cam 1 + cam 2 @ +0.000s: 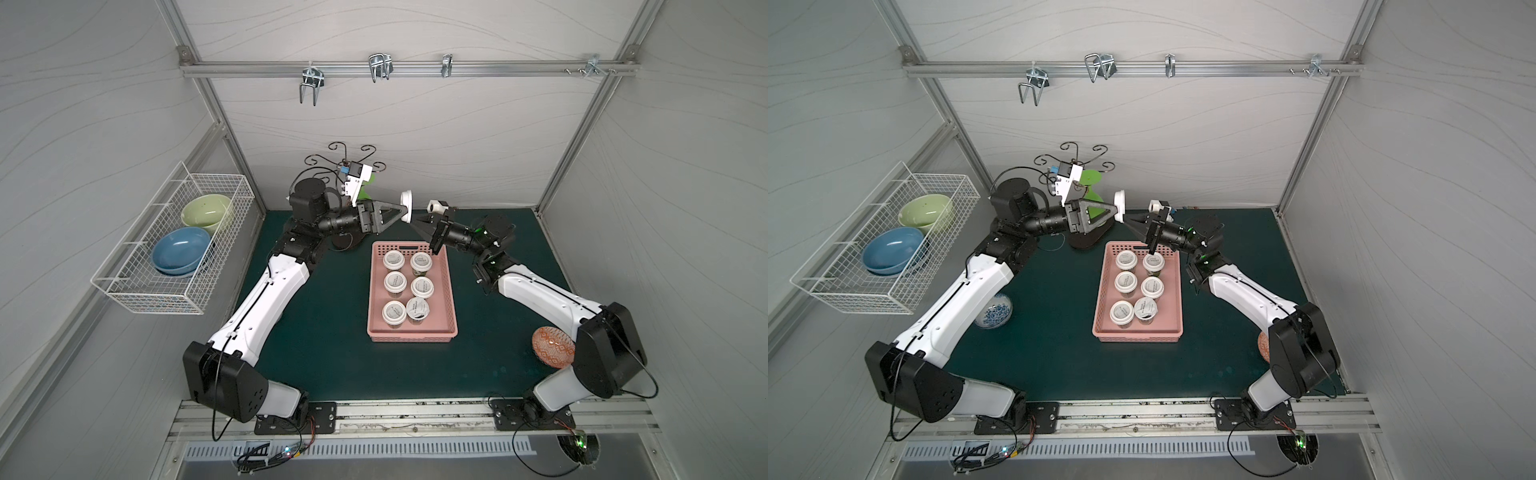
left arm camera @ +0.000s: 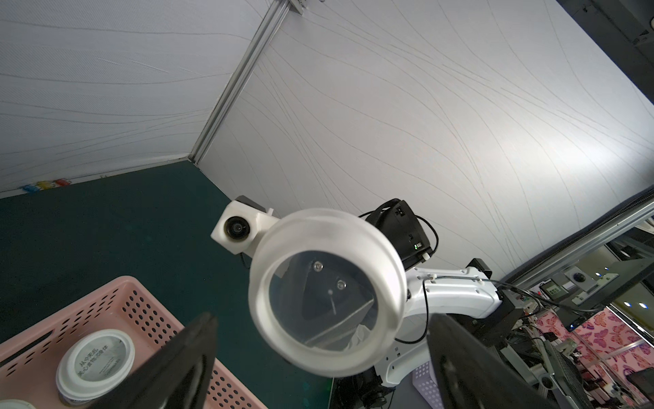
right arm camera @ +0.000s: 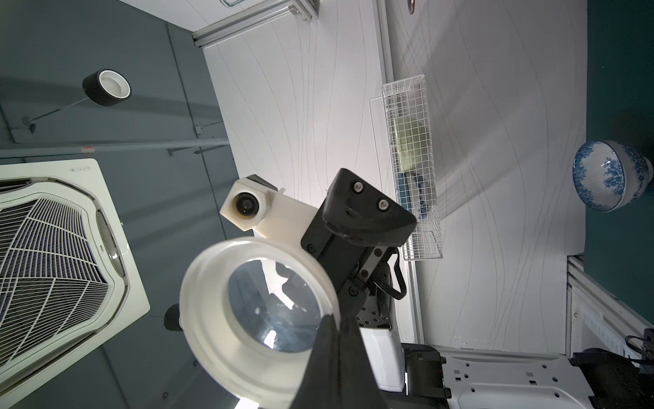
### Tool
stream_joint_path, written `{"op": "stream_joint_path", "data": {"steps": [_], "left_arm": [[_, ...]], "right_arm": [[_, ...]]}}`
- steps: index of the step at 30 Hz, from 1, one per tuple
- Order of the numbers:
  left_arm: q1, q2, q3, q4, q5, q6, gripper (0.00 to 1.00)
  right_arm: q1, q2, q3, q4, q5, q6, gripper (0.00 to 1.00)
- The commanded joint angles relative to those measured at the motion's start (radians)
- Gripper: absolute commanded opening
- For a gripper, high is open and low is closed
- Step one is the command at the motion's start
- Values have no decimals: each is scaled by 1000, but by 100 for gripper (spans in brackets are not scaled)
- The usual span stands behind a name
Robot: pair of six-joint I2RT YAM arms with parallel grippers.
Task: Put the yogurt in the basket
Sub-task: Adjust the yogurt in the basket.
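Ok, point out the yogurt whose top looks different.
The right cup in the pink basket's row nearest the arm bases: top skewed and creased; the other five have neat round white lids.

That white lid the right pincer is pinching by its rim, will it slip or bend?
The lid looks thin with a clear centre, so probably light and somewhat flexible. The right pincer grips only its rim, so it may pivot. Being round, it would likely roll if dropped.
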Motion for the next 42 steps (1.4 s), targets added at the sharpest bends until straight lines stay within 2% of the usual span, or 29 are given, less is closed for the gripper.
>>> {"op": "stream_joint_path", "data": {"steps": [1, 17, 34, 37, 42], "left_arm": [[-8, -5, -9, 61, 35, -15, 94], [-11, -12, 1, 61, 37, -23, 87], [-11, -19, -14, 31, 31, -6, 70], [-10, -21, -15, 26, 31, -2, 70], [-11, -19, -17, 8, 29, 17, 70]], "right_arm": [[17, 9, 42, 22, -24, -4, 0], [27, 12, 43, 5, -48, -15, 0], [21, 16, 27, 26, -43, -7, 1], [17, 15, 20, 26, -42, -8, 6], [7, 11, 13, 26, -47, -6, 26]]}}
